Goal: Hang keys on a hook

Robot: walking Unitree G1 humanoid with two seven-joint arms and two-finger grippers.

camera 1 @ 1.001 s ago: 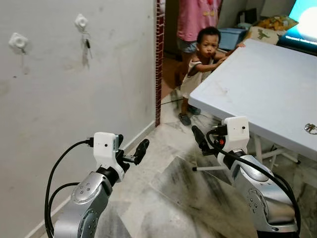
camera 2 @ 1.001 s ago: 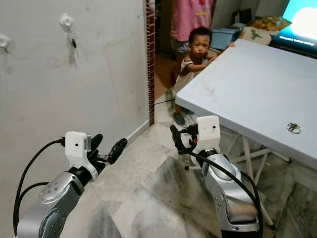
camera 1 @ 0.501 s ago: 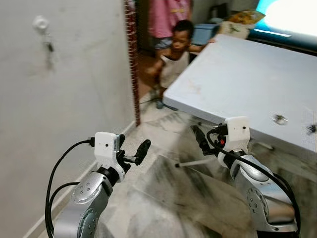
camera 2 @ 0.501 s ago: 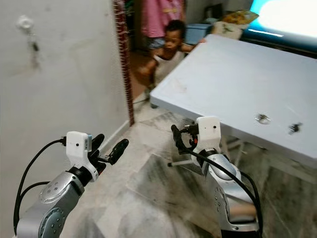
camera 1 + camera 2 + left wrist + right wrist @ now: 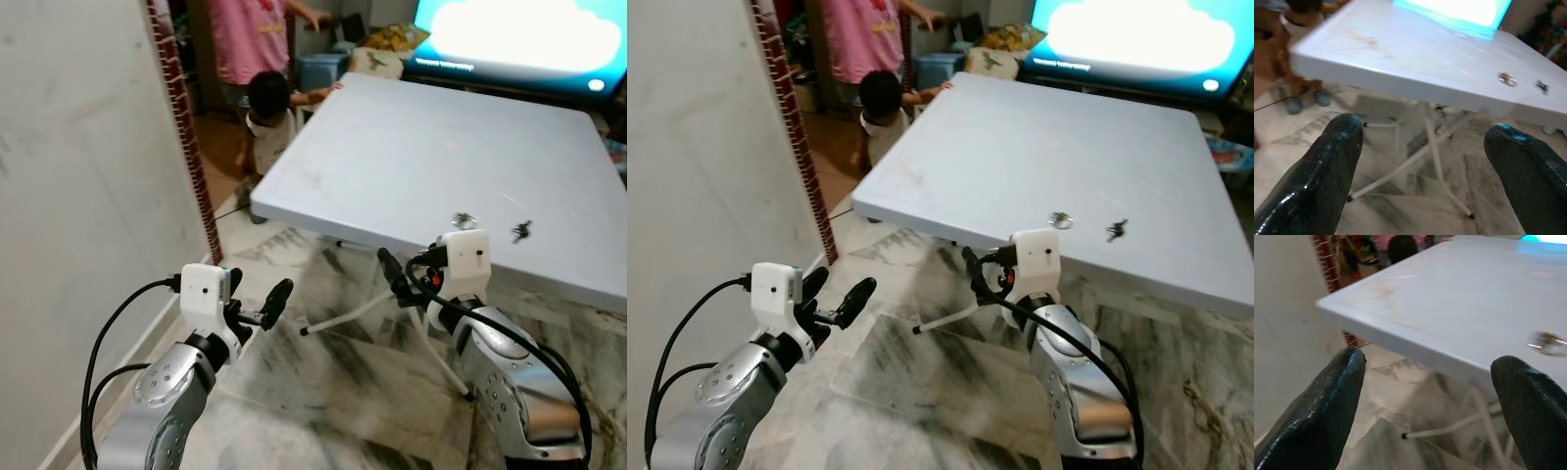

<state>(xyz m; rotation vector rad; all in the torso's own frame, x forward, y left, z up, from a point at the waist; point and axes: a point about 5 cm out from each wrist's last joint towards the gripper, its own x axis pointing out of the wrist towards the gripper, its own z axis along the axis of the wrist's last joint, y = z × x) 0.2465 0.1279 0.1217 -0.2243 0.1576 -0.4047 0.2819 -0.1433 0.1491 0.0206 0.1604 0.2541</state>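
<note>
Camera has swung right since a second ago: wall hooks gone from view, white table now centred. Two key sets lie near its front edge, keys and another set just beside. Left gripper and right gripper hover over the floor, both spread wide, holding nothing. Two people stand at the table's far corner.

The broad pale-grey plastic-looking table has a smooth, matt top with faint scuffs, on thin white metal legs. A small shiny metal key ring and a darker metal bunch of keys lie on it. Grey-veined polished marble floor gleams; the glossy black fingers shine wetly; the off-white plastered wall looks matt, edged in rough red brick
</note>
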